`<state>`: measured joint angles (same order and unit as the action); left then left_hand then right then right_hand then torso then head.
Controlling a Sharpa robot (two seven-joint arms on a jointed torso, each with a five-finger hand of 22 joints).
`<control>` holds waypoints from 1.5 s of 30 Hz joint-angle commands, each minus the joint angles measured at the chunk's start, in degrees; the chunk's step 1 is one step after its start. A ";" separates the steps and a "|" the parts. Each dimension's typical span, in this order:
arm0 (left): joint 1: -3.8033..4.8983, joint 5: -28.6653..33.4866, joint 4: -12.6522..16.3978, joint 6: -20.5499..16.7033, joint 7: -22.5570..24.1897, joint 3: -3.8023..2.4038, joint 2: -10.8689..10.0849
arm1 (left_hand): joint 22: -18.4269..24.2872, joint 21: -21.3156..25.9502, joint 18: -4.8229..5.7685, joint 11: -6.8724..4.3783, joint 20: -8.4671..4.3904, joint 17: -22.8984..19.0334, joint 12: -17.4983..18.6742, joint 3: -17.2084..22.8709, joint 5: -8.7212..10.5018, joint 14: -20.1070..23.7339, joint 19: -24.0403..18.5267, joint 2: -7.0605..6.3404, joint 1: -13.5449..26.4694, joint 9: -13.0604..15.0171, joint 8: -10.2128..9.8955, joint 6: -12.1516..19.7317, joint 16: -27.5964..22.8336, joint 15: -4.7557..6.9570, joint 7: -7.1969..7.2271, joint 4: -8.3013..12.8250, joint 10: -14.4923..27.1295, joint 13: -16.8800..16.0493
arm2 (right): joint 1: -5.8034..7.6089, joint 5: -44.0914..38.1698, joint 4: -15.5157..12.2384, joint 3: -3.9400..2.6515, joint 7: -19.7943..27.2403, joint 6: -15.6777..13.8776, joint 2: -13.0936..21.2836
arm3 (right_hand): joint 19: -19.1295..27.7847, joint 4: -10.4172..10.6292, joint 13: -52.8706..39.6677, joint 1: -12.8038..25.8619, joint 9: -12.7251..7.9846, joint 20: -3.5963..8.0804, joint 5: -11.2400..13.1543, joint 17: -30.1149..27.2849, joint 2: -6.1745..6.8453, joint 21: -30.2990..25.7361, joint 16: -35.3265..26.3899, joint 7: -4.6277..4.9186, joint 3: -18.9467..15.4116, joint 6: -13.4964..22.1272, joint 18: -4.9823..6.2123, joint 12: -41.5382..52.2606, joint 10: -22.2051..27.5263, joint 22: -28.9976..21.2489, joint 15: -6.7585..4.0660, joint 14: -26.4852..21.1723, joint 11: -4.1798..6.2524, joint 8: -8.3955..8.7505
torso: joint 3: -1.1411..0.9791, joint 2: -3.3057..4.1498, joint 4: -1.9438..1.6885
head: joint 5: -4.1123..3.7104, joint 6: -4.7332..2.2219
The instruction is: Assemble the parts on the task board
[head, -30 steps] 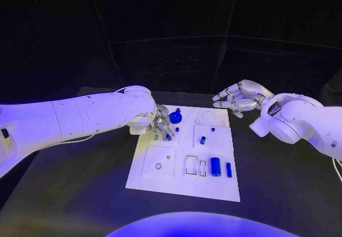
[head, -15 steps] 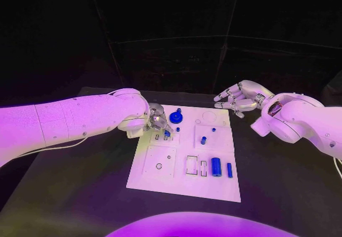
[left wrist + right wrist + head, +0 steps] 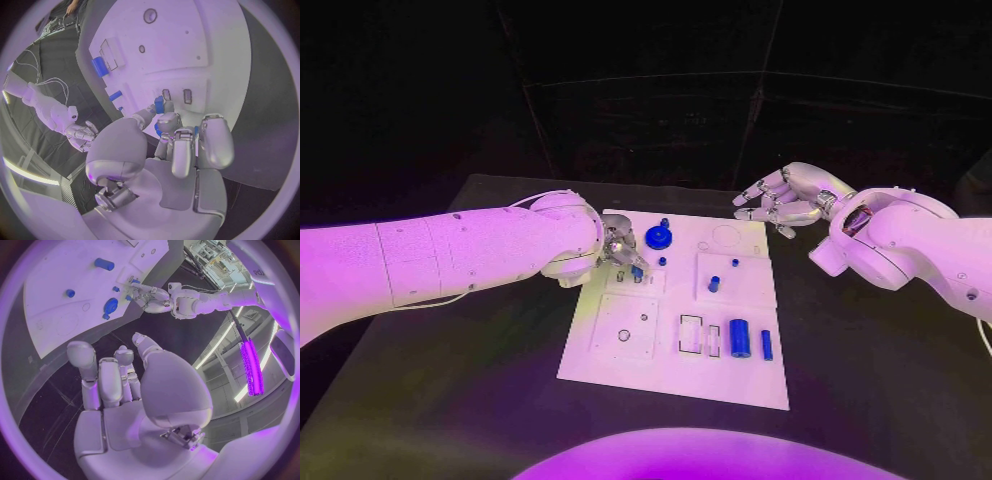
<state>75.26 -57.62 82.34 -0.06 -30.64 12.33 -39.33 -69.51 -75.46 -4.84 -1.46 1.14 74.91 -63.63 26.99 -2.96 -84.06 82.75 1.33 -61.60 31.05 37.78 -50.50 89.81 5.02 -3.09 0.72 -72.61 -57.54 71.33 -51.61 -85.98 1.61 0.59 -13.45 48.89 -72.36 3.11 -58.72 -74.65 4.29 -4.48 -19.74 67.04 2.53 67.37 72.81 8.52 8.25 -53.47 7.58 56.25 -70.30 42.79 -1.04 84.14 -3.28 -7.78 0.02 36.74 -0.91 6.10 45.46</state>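
Observation:
The white task board [image 3: 610, 362] lies mid-table. My left hand [image 3: 617, 250] is over its far left part and pinches a small blue part [image 3: 636, 271] between thumb and fingertips. In the left wrist view this blue part [image 3: 159, 105] is just short of two small slots [image 3: 167, 94] in the board [image 3: 206, 55]. My right hand [image 3: 783, 200] hovers past the board's far right corner, fingers apart, holding nothing. A round blue knob [image 3: 658, 237], a blue cylinder [image 3: 738, 334] and a slim blue bar [image 3: 764, 344] are on the board.
Small blue pegs [image 3: 730, 263] and a short blue piece [image 3: 711, 284] stand in the board's far right block. Rectangular cut-outs [image 3: 688, 334] lie beside the cylinder. In the right wrist view, the knob [image 3: 110, 305] and my left hand [image 3: 150, 295] show beyond my right hand [image 3: 119, 380].
My left forearm has drawn back to the left, away from the board, and the hand with the blue part has shifted slightly toward the far edge. The right hand has stayed put.

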 commanded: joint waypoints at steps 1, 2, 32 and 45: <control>-0.10 -3.79 -0.01 -0.49 0.55 0.06 0.07 | 0.00 -0.25 0.55 -0.04 0.08 15.09 -0.22 6.68 0.03 -5.94 0.43 0.29 -0.19 0.12 0.28 0.03 0.19 0.00 0.45 6.38 -0.47 0.11 | 0.11 -2.21 -0.04 -0.04 0.72 0.49 -0.08 | 0.38 0.10 0.08 0.69 -0.09 -0.11 -0.01 -0.08 0.01 -0.29 -0.33 -0.02 0.16 0.38 0.50 -0.31 0.39 -0.07 -0.33 0.83 0.06 -0.37 | 0.01 0.04 0.08 | 0.07 -0.03; -0.16 -3.96 -0.07 -0.24 0.53 0.09 0.07 | 0.00 -0.24 0.55 -0.04 0.08 15.09 -0.21 6.68 0.03 -5.94 0.43 0.29 -0.19 0.12 0.28 0.03 0.19 0.01 0.45 6.38 -0.47 0.12 | 0.11 -2.80 -0.05 -0.04 0.77 0.52 -0.10 | 0.38 0.11 0.07 0.70 -0.09 -0.11 -0.01 -0.08 0.01 -0.30 -0.34 -0.02 0.16 0.38 0.50 -0.30 0.39 -0.08 -0.33 0.83 0.06 -0.37 | 0.00 0.07 0.09 | 0.12 -0.09; -1.21 -4.53 -1.15 4.75 0.04 0.20 0.56 | 0.15 -0.12 0.52 -0.06 0.06 15.09 -0.15 6.92 0.07 -5.94 0.38 0.10 -0.24 0.19 0.31 0.08 0.19 0.02 0.45 6.42 -0.43 0.20 | 0.10 -3.57 -0.12 -0.04 1.35 1.91 -0.50 | 0.39 0.35 0.19 1.11 -0.10 -0.13 0.09 -0.10 0.08 -0.47 -0.45 -0.04 0.07 0.41 0.51 -0.39 0.42 -0.22 -0.31 0.83 0.05 -0.48 | -0.05 0.05 0.07 | -0.10 0.00; -1.29 -4.52 -1.28 6.59 -0.03 0.20 0.64 | 0.13 -0.13 0.52 -0.05 0.05 15.09 -0.26 6.98 0.08 -5.94 0.38 0.08 -0.20 0.22 0.35 0.06 0.19 0.03 0.45 6.37 -0.50 0.07 | 0.10 -3.40 -0.07 -0.04 1.32 2.24 -0.61 | 0.39 0.35 0.19 1.11 -0.10 -0.13 0.09 -0.10 0.08 -0.47 -0.45 -0.04 0.07 0.41 0.51 -0.39 0.42 -0.22 -0.31 0.83 0.05 -0.48 | 0.00 0.05 0.06 | 0.03 0.08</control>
<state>74.30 -61.87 81.11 3.77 -30.25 12.24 -38.63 -69.41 -75.45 -4.85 -1.51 1.15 74.94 -63.63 27.69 -2.49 -84.06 82.75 1.31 -61.42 31.17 37.95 -50.47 89.81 5.01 -2.85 1.08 -72.68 -57.40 71.33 -55.34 -85.96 1.61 1.41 -11.75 48.31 -72.36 3.11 -58.57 -74.11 4.25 -4.48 -19.73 66.97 2.62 67.15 72.54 8.52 8.25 -53.47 7.58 56.05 -70.31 42.61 -1.04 84.14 -3.28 -7.98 0.00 36.78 -0.81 6.16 45.54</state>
